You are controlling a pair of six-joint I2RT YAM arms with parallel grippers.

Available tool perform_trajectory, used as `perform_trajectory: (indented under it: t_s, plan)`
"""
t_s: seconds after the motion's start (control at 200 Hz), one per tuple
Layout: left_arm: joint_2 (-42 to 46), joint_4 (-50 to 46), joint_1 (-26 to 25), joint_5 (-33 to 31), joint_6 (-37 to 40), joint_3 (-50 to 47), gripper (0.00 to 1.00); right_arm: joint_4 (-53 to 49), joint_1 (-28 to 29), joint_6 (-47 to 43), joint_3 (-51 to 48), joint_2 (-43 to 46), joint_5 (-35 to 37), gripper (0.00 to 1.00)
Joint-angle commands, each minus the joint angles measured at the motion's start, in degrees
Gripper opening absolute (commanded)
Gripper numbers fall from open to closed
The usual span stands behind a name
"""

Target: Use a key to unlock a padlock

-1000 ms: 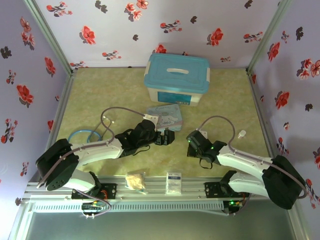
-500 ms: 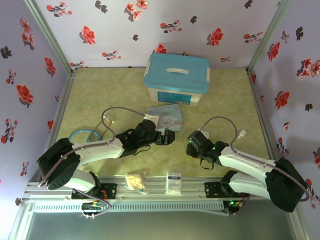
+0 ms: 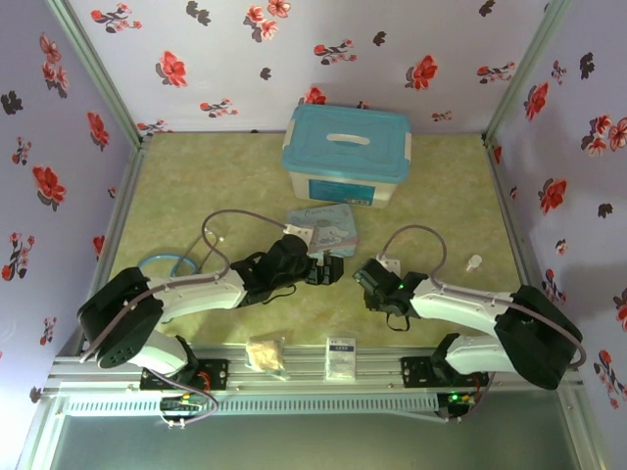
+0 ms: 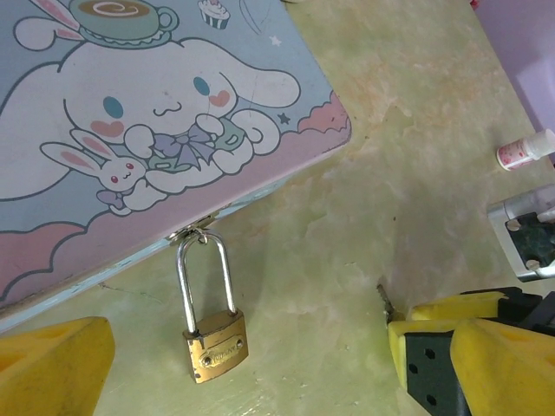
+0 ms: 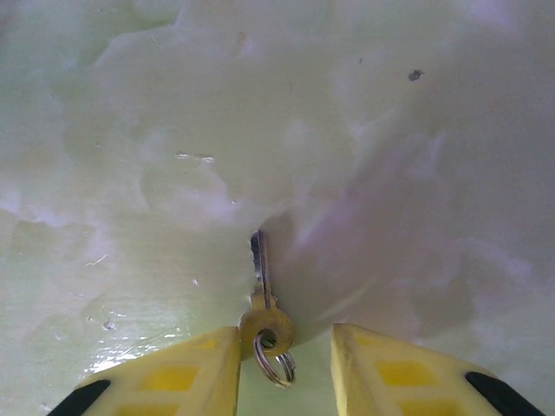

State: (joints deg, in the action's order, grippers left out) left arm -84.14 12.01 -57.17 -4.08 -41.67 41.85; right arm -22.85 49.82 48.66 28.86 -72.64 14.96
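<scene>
Two hazards logged. Key (image 5: 263, 303): flat on the surface (image 5: 130, 130) between the spread right jaws, ring end nearest them. It is thin and low, so it is likely to skid or flip out as they close. Padlock (image 4: 215, 345): hooked to the tin (image 4: 130, 130), lying ahead of and below the spread left jaws. If not steadied, it may swing away from the key.

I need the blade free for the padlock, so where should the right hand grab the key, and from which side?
Probably the round bow. The key lies flat on the table, blade pointing away from the right hand, with the bow between its open fingers. Come in low from the ring end and close across the bow, leaving the blade clear.
</scene>
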Motion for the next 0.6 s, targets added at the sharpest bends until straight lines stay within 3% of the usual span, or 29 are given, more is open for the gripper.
perform_trajectory:
  t_s: [0.0,0.325,0.595]
  plan:
    - [-0.9,1.4,-0.2,-0.4,0.5,2.0,1.0,3.8,0.8,1.1,-1.3,-3.5,-3.1,0.27]
    - [-1.4,1.4,-0.1,-0.5,1.0,1.8,1.0,8.0,-2.0,-3.6,-2.7,-3.7,-7.0,0.01]
    - [1.7,0.2,1.3,-1.0,1.9,1.1,1.0,4.1,-4.4,-10.3,-2.1,6.3,-9.1,0.0]
